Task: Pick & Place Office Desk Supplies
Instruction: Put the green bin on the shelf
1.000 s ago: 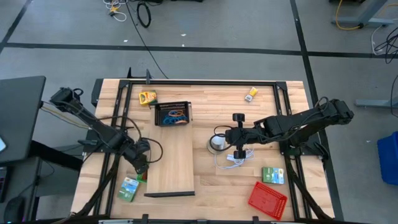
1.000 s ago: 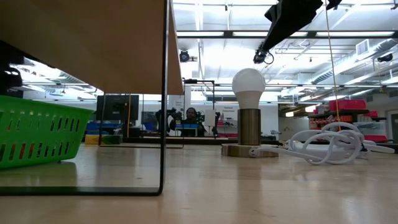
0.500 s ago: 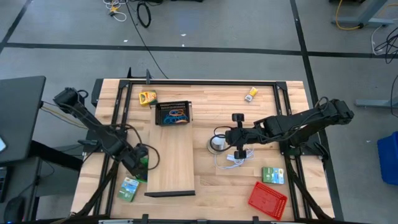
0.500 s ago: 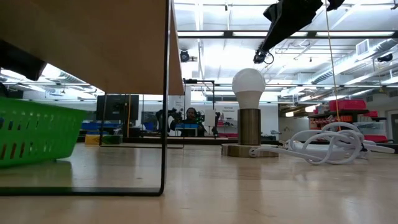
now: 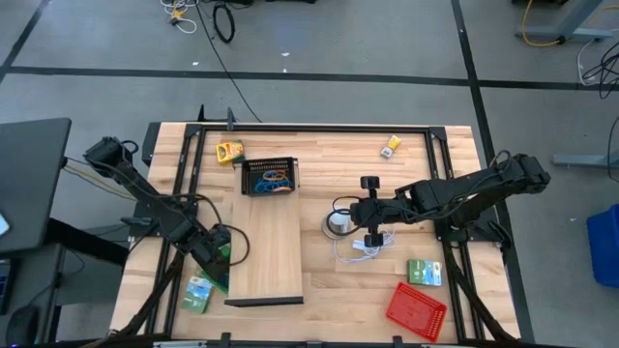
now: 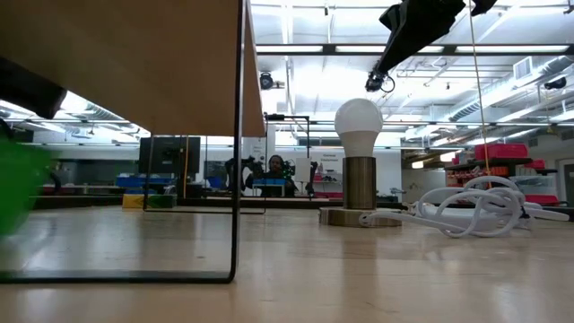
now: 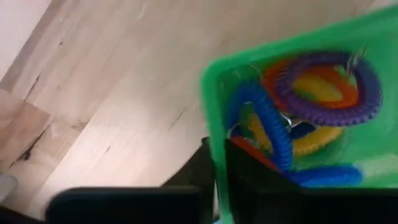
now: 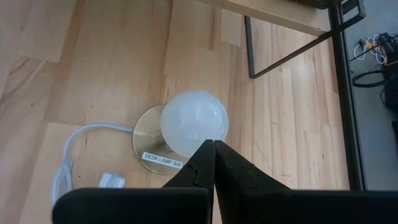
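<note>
A green mesh tray [image 7: 214, 93] holds blue, purple, orange and yellow coil bands [image 7: 311, 99]. It sits at the left edge of the long wooden board [image 5: 271, 242], and my left gripper [image 5: 215, 253] [image 7: 219, 168] is shut on its wall. In the low view the tray [image 6: 18, 188] is a green blur at the far left. My right gripper [image 8: 214, 146] [image 5: 350, 215] hangs shut above the bulb of a desk lamp [image 8: 193, 124] and touches nothing. My left gripper pinches the tray's side wall [image 7: 217, 134] close to a corner, with one finger [image 7: 249, 177] inside the tray and the other [image 7: 200, 171] outside. The fingers come from above, slanting in from the table's left. Whether the tray is lifted off the table, I cannot tell.
A black tray [image 5: 268, 177] with bands stands at the board's far end, with a yellow box [image 5: 229, 151] beside it. A green box [image 5: 200, 293] lies front left. A white cable [image 5: 368, 244], another green box [image 5: 424, 272] and a red tray [image 5: 416, 309] lie on the right.
The green tray has shifted toward the table's left edge in the low view, first a little, then almost out of the picture, where it now shows blurred. My left gripper has come down onto it.
</note>
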Tool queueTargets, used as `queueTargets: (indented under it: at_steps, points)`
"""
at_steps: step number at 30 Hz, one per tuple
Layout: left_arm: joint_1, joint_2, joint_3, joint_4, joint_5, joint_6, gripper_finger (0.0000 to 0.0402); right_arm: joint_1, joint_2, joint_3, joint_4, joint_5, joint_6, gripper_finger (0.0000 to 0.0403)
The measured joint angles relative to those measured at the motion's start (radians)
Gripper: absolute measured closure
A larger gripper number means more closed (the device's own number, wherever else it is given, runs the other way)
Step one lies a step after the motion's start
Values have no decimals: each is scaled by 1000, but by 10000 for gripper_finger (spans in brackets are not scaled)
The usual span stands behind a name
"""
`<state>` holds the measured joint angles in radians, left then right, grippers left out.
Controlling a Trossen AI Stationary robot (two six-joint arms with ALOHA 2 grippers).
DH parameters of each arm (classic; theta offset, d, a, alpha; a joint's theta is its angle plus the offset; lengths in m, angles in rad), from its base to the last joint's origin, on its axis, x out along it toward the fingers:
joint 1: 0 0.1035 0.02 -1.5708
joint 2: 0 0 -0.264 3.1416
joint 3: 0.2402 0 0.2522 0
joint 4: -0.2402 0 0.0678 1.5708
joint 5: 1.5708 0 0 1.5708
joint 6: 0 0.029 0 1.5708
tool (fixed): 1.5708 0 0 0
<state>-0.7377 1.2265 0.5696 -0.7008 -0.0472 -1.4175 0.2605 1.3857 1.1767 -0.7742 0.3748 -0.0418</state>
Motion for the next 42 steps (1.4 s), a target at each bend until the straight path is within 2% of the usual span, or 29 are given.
queueTargets:
  at_steps: [2, 9, 14, 31, 42]
  points:
    - [-10, -2, 2, -17, 9, 0, 390, 0, 0, 0, 0, 0, 0, 396]
    - [-16, -14, 1, -39, 55, 11, 394, 0, 0, 0, 0, 0, 0, 396]
    - [-20, -45, -1, -48, 65, 93, 394, 0, 0, 0, 0, 0, 0, 396]
    - [-193, -61, 1, -126, 9, 141, 394, 0, 0, 0, 3, 0, 3, 396]
    - [-211, -147, 1, -116, 23, 131, 395, 0, 0, 0, 4, 0, 3, 396]
